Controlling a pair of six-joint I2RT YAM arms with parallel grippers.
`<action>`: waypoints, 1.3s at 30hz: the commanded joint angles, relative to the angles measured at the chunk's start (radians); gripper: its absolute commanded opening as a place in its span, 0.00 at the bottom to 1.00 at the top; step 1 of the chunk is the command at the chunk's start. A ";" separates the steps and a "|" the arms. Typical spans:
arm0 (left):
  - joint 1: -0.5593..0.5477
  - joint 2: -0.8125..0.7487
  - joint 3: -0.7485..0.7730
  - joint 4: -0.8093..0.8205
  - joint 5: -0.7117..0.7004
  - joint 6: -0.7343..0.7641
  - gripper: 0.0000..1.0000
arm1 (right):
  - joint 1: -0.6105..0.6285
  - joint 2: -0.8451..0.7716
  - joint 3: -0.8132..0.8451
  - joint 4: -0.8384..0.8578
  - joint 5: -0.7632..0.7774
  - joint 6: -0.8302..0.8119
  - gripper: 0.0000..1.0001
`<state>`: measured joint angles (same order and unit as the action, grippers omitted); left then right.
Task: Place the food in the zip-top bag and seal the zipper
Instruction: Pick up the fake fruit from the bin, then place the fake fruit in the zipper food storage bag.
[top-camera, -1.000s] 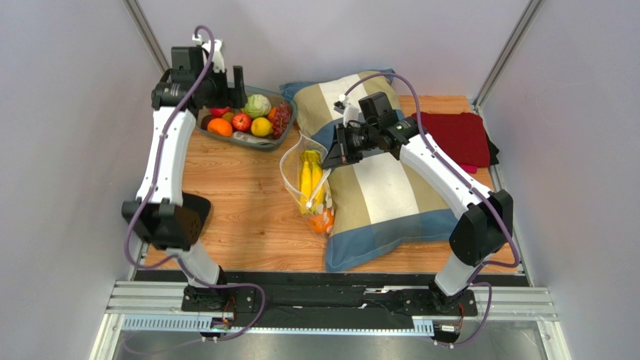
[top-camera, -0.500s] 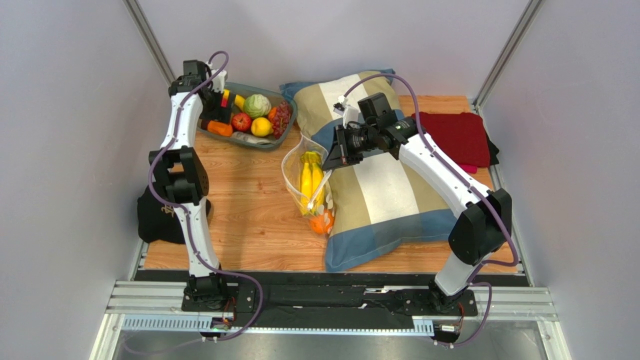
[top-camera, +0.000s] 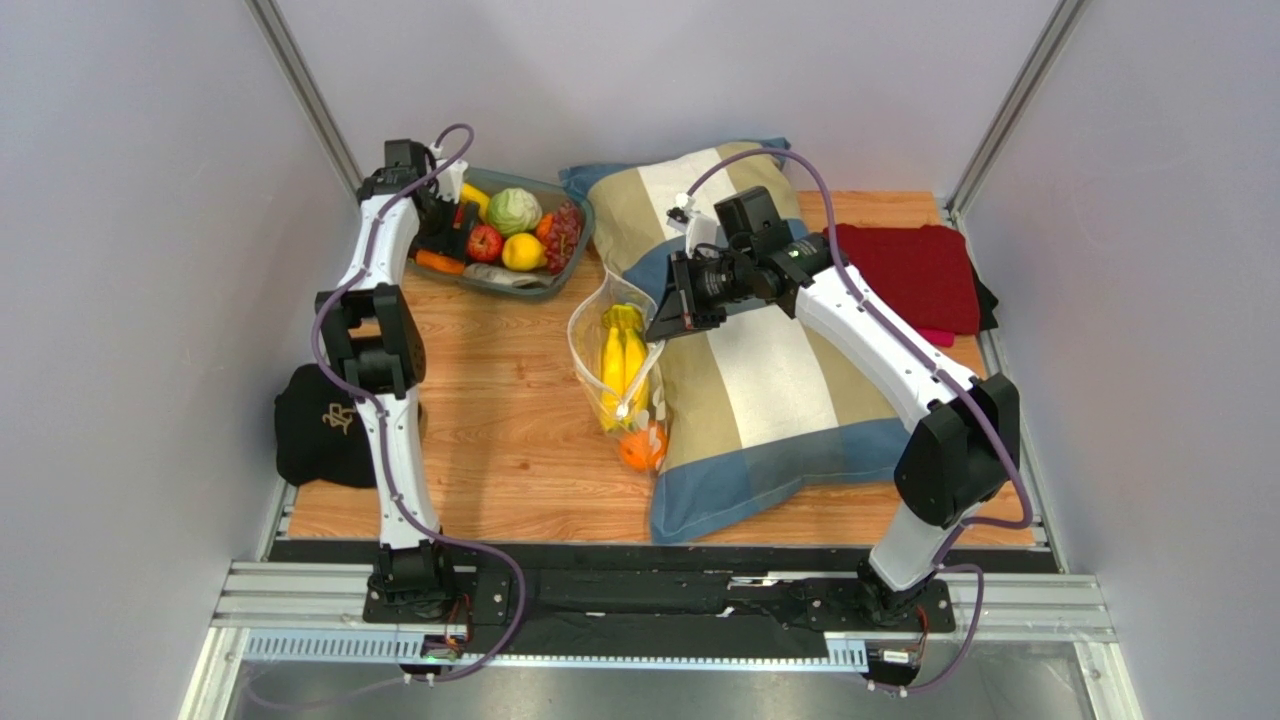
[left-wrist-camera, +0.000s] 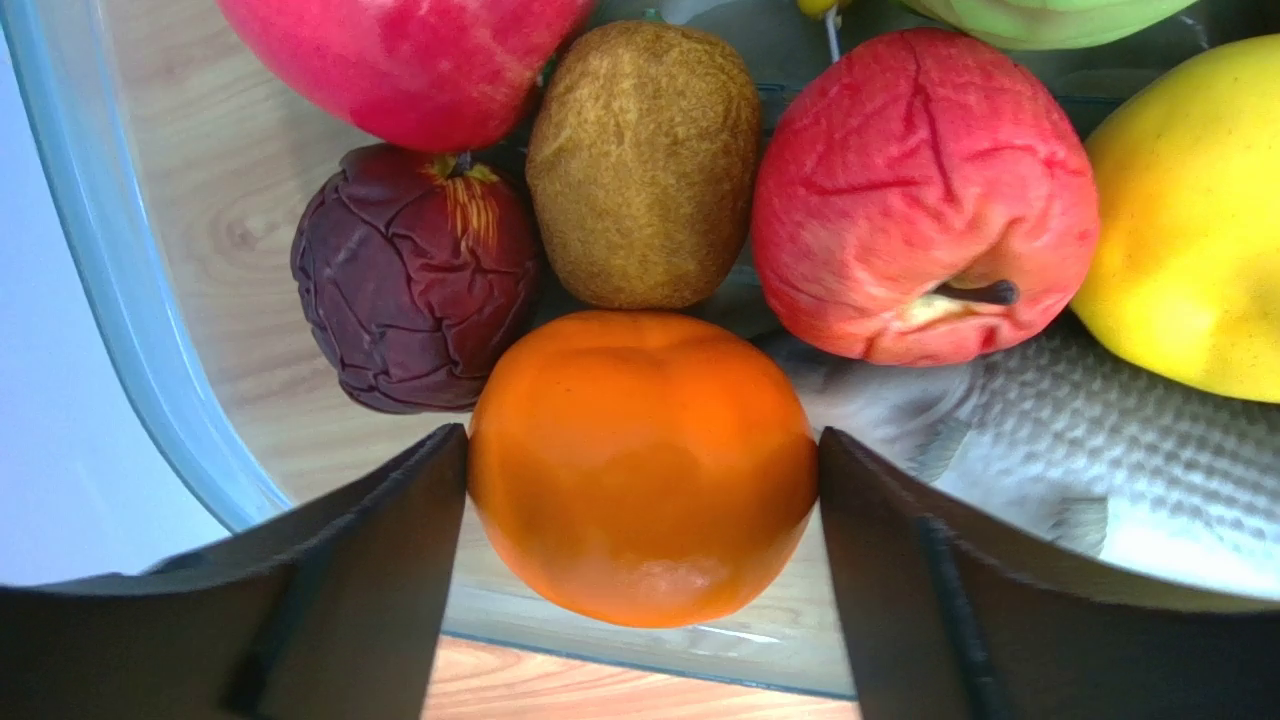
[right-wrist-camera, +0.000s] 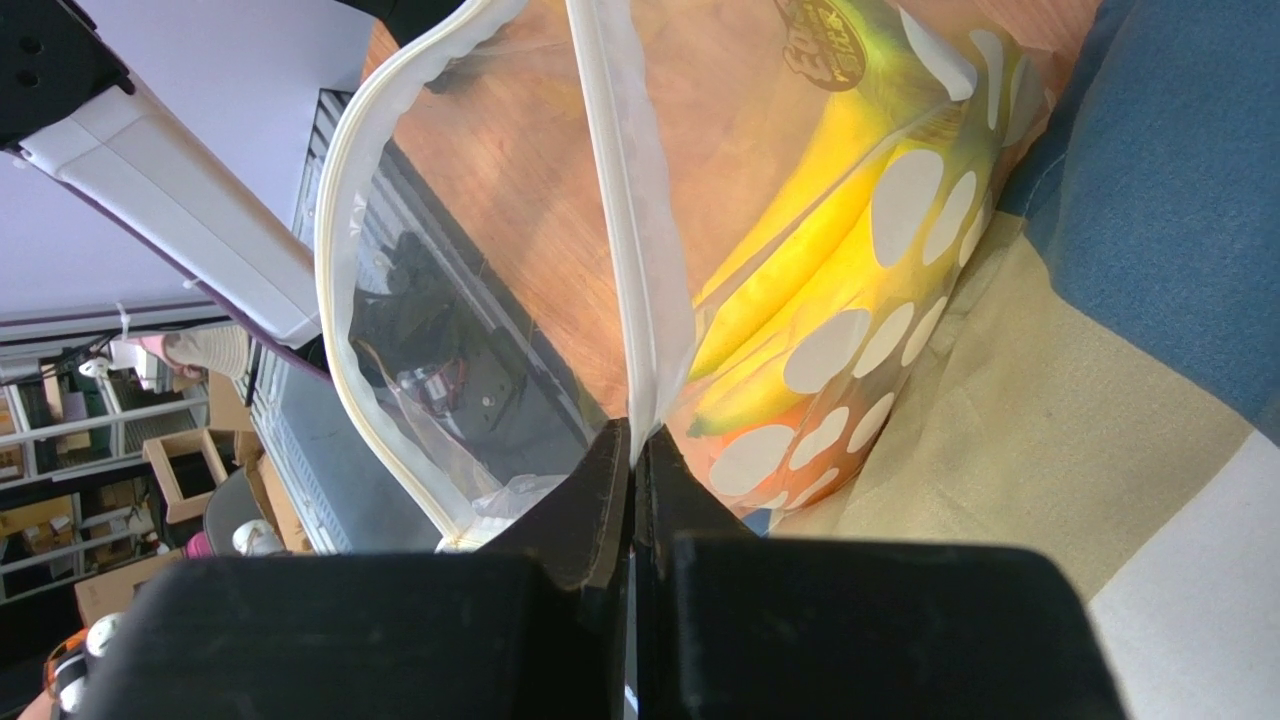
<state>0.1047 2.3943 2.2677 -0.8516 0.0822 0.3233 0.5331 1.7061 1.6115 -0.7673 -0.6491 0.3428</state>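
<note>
Just changed: your left arm has dropped from above the grey bowl (top-camera: 519, 288) into it, and its hand has begun to narrow.
Left hand (left-wrist-camera: 639, 450): its fingers stand apart, one on each side of the orange (left-wrist-camera: 646, 510) at the bowl's near rim. Whether the pads already press on it, you cannot tell.
Neighbours: a red apple (left-wrist-camera: 924, 195), a brown fruit (left-wrist-camera: 646, 158) and a dark red wrinkled fruit (left-wrist-camera: 413, 278) crowd just behind the orange, so expect a nudge if you close crooked.
Right hand (right-wrist-camera: 631, 450): it is clamped on the zipper (right-wrist-camera: 624, 225) at one side of the mouth and has not moved, so the mouth stays lifted and gaping.
Zip-top bag (top-camera: 589, 338): it lies between the bowl and the pillow (top-camera: 781, 390), leaning on the pillow's edge, with its bottom on the surface (top-camera: 481, 405).
Already inside: bananas (top-camera: 619, 357) and a second orange (top-camera: 646, 447) at the bottom.
Meaning for the task: you are on the next pick. Most of the food is still in the bowl, and sealing is well off.
Next: finish closing squarely on the orange, then lift it clear before swinging towards the open mouth.
</note>
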 joint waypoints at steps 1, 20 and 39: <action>0.000 -0.014 0.049 -0.006 0.017 0.007 0.72 | -0.005 0.004 0.051 -0.010 0.043 -0.018 0.00; -0.178 -0.627 -0.046 -0.092 0.456 -0.070 0.24 | -0.012 0.052 0.064 0.013 -0.010 0.024 0.00; -0.620 -0.857 -0.545 -0.061 0.504 -0.162 0.49 | -0.048 0.013 0.047 0.040 -0.112 0.041 0.00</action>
<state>-0.5156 1.5574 1.7298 -0.9169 0.5636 0.1791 0.4969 1.7531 1.6302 -0.7650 -0.7120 0.3775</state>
